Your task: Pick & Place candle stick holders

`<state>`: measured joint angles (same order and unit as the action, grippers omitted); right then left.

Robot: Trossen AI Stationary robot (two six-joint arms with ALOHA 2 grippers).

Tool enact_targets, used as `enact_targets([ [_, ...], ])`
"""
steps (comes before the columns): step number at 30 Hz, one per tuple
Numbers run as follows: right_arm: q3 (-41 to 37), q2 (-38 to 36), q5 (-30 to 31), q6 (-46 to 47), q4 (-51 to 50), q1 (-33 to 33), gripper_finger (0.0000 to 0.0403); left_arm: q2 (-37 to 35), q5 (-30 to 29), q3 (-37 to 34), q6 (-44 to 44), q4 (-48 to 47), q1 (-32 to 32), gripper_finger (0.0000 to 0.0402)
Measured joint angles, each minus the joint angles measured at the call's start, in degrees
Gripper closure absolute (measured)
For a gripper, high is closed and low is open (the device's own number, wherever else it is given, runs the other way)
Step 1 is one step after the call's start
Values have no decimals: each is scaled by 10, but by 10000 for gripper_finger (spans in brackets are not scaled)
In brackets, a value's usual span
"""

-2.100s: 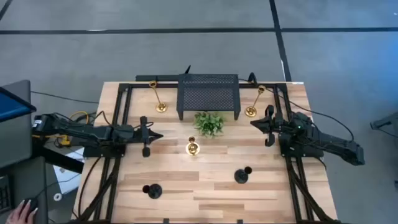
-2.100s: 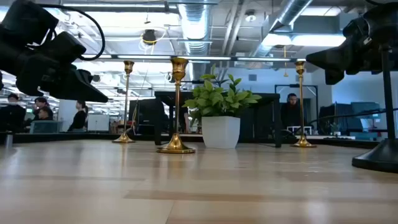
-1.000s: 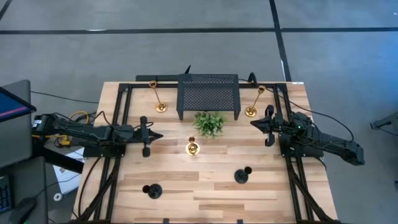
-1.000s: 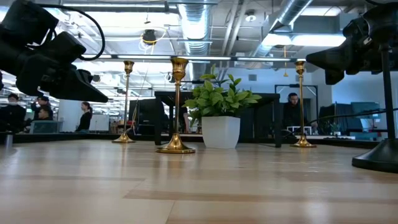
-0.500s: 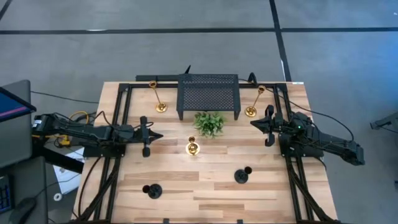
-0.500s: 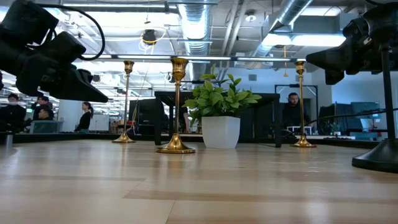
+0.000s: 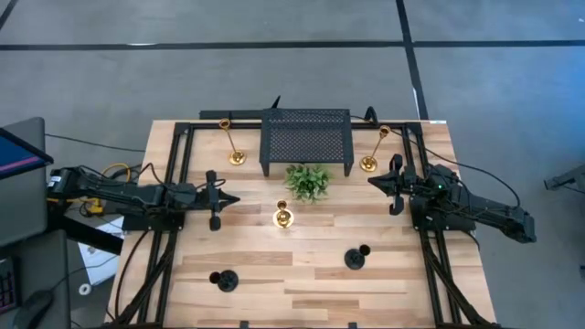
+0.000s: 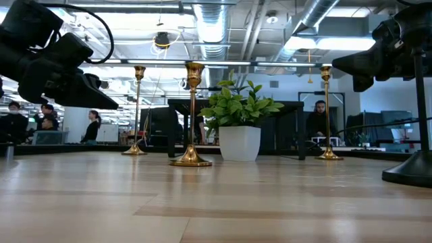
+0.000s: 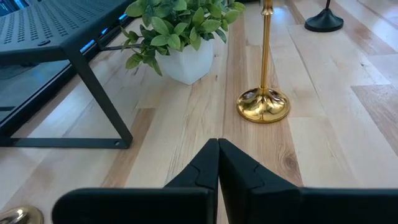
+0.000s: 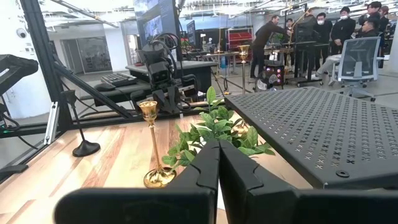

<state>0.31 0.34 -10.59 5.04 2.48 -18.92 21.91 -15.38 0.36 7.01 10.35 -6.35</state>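
Five holders on table point(image 7: 302, 274): tall gold point(image 7: 231, 144) at 11 o'clock of plant point(image 7: 308, 181), tall gold point(image 7: 373, 151) at 1 o'clock, short gold point(image 7: 282, 217) at 6, black point(image 7: 224, 280) and black point(image 7: 356, 258) near front edge.

L gripper point(image 7: 222, 200) and R gripper point(image 7: 382, 183): fingers closed, empty, above table.

Likely rigid metal, light, top-heavy, slick; grasp stem low, just above base.

Plant and mesh stand point(image 7: 306, 137) crowd approach w/ short gold at center.

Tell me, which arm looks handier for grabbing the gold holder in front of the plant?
Probably the left: its gripper points at the gold holder over bare table. The right gripper waits farther away.
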Motion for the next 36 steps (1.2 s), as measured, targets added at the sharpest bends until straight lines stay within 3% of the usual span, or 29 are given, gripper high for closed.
enact_targets([
  [9,0,0,0,0,0,0,403,0,0,0,-4,4,0,394],
  [19,0,0,0,27,0,2,403,0,1,0,-146,36,0,394],
  [36,0,0,0,26,0,2,403,0,0,0,-150,44,0,394],
])
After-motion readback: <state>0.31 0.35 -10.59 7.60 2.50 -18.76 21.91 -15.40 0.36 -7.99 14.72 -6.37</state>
